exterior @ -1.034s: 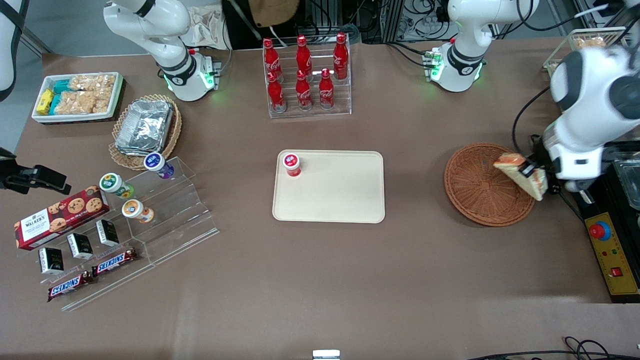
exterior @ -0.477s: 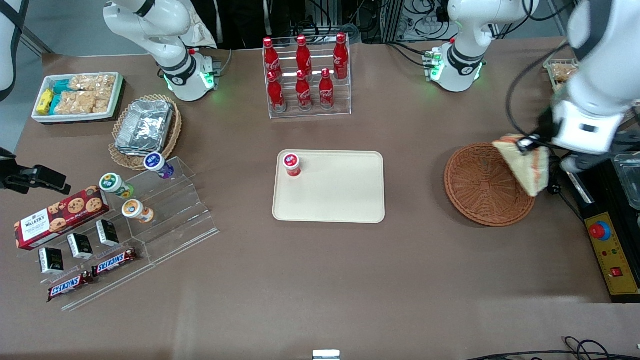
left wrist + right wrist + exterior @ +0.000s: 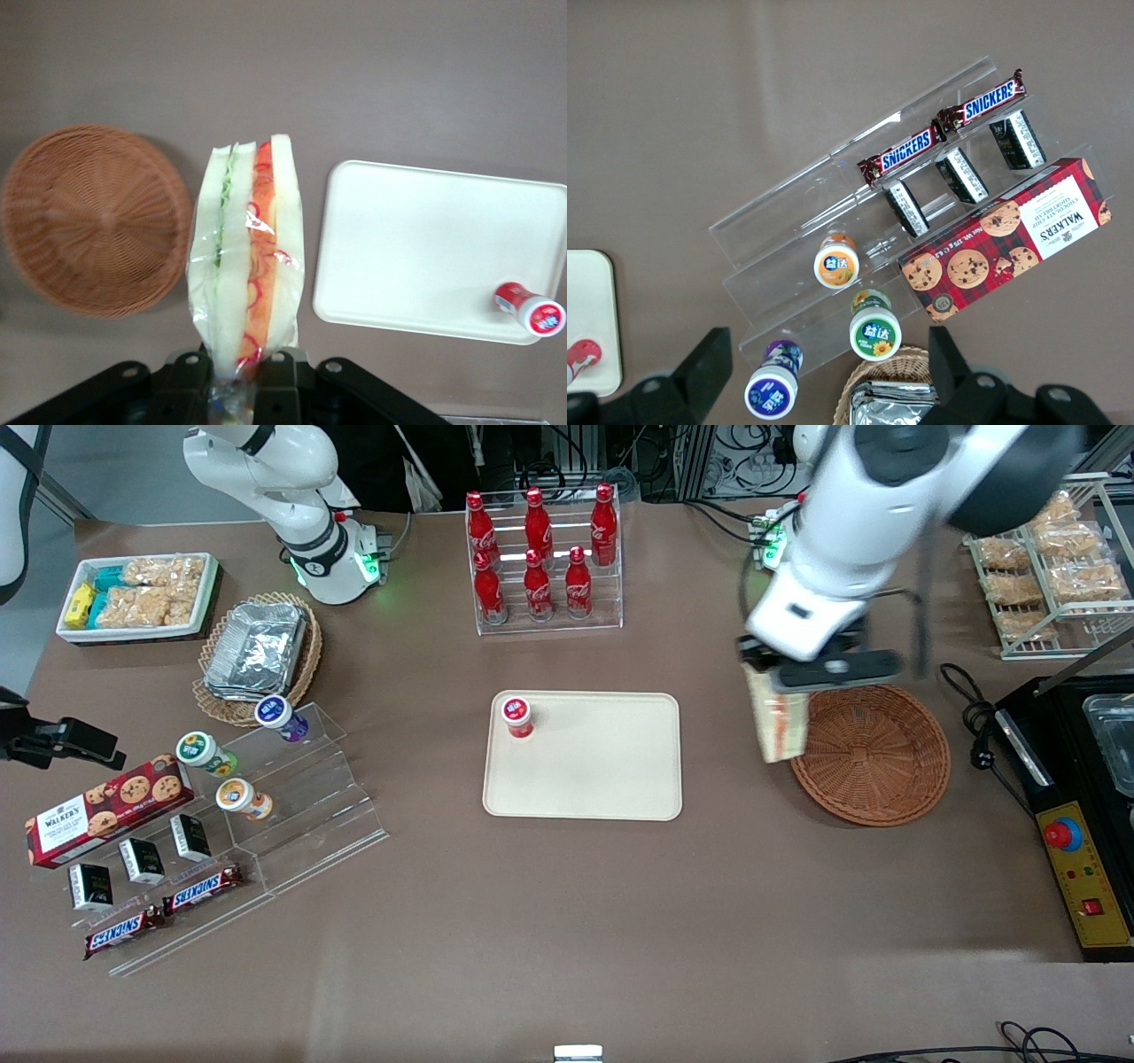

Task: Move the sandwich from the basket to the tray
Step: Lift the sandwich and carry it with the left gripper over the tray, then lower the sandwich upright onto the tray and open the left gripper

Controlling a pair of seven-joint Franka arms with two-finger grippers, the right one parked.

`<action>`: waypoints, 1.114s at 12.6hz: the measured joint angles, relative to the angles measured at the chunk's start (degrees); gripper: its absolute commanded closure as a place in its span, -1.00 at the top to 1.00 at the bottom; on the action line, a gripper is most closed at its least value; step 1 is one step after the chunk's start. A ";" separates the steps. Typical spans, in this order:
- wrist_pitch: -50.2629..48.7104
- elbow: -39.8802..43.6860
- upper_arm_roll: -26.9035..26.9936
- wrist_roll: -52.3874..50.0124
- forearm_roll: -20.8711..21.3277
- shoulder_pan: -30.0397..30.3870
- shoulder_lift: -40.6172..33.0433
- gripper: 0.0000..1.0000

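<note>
Gripping sandwich | fingers clamped, tips hidden by wrap | between basket, tray

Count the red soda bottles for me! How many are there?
6, all in the clear rack: three on its upper step, three on the lower step nearer the camera. None looks hidden. The gripper carries the sandwich.

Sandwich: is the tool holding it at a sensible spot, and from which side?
Yes, likely. The tool is shut on the sandwich at one narrow end, pinching across the bread faces from above. The wedge hangs free between basket and tray.
</note>
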 measured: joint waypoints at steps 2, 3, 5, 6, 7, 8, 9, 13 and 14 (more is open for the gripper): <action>10.13 -5.64 -3.74 -0.31 0.00 0.01 2.06 -1.00; 16.79 -9.99 -5.20 -0.88 0.01 -0.04 2.79 -1.00; 28.96 -19.20 -7.14 -1.35 0.11 -0.10 3.98 -1.00; 32.74 -22.49 -7.46 -1.35 0.16 -0.10 4.64 -1.00; 34.64 -24.26 -7.47 -1.34 0.78 -0.08 5.54 -1.00; 35.20 -24.82 -7.47 -1.34 2.50 -0.05 6.85 -1.00; 35.28 -24.83 -7.47 -1.34 4.67 -0.08 8.54 -1.00; 38.93 -24.82 -7.45 -6.44 15.11 -0.63 17.88 -1.00; 39.78 -24.51 -7.43 -10.52 19.59 -0.71 20.74 -1.00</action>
